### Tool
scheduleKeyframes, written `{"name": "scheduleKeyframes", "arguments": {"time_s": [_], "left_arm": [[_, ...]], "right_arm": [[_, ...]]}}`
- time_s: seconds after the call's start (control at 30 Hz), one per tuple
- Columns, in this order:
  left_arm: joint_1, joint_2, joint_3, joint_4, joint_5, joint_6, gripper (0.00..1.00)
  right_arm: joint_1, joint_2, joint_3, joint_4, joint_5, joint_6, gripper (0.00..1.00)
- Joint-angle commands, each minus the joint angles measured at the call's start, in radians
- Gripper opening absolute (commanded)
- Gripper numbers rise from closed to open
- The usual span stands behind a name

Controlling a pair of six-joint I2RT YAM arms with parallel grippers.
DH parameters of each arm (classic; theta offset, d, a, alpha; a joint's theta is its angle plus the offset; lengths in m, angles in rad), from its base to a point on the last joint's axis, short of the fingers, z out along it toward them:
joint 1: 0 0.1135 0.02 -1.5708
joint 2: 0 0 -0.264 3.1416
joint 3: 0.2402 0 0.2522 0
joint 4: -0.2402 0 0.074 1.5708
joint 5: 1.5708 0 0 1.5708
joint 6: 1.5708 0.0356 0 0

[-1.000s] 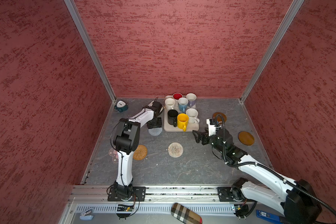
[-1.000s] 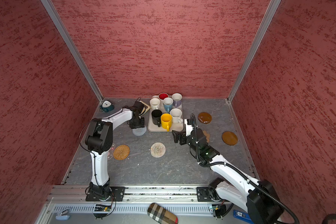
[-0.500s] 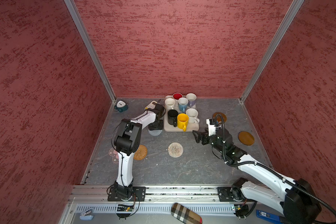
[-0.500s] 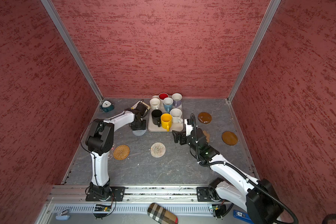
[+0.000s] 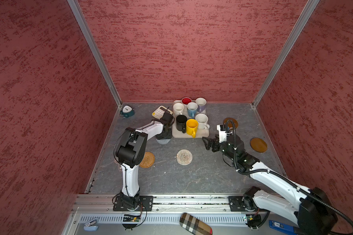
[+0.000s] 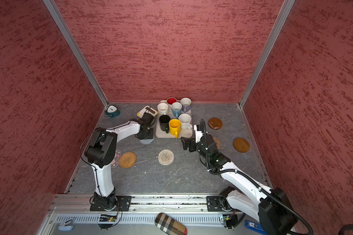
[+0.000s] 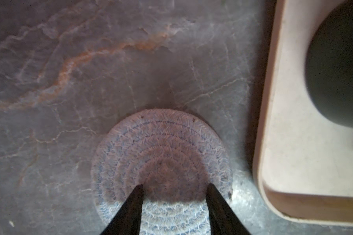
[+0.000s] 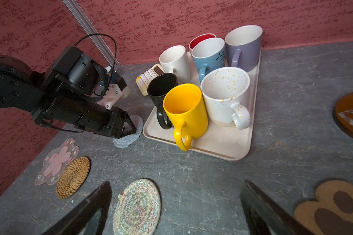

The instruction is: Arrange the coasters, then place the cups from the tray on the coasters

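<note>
left hand (image 7: pixel 174 186): half-open, gripping nothing, fingertips on the grey coaster (image 7: pixel 161 146); the left wrist view shows this.
grey coaster: on the desk (image 7: pixel 90 71), just beside the tray (image 8: pixel 218 140), at its 8 o'clock in both top views.
right hand (image 8: pixel 176 183): wide open, empty.
cups (image 8: pixel 183 109): all seven on the tray.

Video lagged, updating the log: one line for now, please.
left gripper open, tips at grey coaster | right gripper open, empty | seven cups on tray, none placed

Left hand (image 7: pixel 174 185) half-spread, right hand (image 8: pixel 177 183) agape
</note>
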Motion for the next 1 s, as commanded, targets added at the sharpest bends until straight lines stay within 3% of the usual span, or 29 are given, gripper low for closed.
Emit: {"name": "scheduleKeyframes", "arguments": {"time_s": [0.0, 0.57, 0.97], "left_arm": [[-0.022, -0.008, -0.074, -0.057, 0.038, -0.033, 0.5], [-0.141, -0.116, -0.276, 0.024, 0.069, -0.12, 0.5], [-0.228, -0.27, -0.447, 0.06, 0.085, -0.218, 0.49]], "right_arm": [[-0.01, 0.001, 0.018, -0.004, -0.014, 0.017, 0.99], [-0.01, -0.019, 0.044, -0.032, -0.051, 0.063, 0.99], [-0.01, 0.002, 0.071, -0.048, -0.085, 0.055, 0.99]]}}
